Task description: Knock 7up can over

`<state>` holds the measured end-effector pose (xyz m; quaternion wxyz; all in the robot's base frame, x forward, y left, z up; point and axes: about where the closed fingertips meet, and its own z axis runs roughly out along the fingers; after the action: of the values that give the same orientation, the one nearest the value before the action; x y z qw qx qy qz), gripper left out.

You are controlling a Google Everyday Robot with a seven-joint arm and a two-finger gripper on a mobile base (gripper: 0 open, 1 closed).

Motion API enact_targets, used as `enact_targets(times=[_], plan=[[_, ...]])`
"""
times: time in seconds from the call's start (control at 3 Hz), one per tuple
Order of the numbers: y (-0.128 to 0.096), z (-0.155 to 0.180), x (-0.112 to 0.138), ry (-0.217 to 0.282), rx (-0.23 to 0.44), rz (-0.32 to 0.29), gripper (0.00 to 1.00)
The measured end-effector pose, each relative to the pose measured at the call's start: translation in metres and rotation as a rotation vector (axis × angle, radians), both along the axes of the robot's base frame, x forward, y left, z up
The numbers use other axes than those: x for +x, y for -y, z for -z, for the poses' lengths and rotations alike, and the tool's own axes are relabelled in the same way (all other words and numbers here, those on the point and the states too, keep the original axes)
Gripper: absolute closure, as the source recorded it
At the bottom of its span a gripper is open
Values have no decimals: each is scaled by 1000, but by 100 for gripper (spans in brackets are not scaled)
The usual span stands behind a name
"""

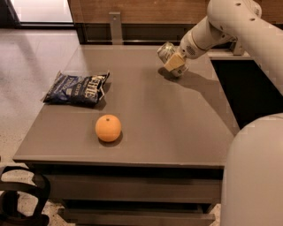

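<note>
The 7up can [166, 51], whitish-silver with a silver top, is at the far right of the grey table [146, 114], leaning over to the left. My gripper [175, 64] is right against the can's right side, low over the table surface. The can is held by the gripper. The white arm [221, 24] reaches in from the upper right.
An orange fruit [108, 128] lies near the table's front. A dark blue chip bag [77, 88] lies at the left. A dark counter [247, 92] borders the table's right side. A wooden wall panel [132, 11] stands behind.
</note>
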<state>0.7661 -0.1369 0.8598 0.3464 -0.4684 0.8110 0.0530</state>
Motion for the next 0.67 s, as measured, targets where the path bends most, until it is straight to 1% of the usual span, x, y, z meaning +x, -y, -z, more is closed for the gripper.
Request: enact_targets(times=[0.33, 0.67], plan=[[-2, 17, 4, -42, -37, 4, 100], [-2, 16, 5, -43, -38, 4, 100]])
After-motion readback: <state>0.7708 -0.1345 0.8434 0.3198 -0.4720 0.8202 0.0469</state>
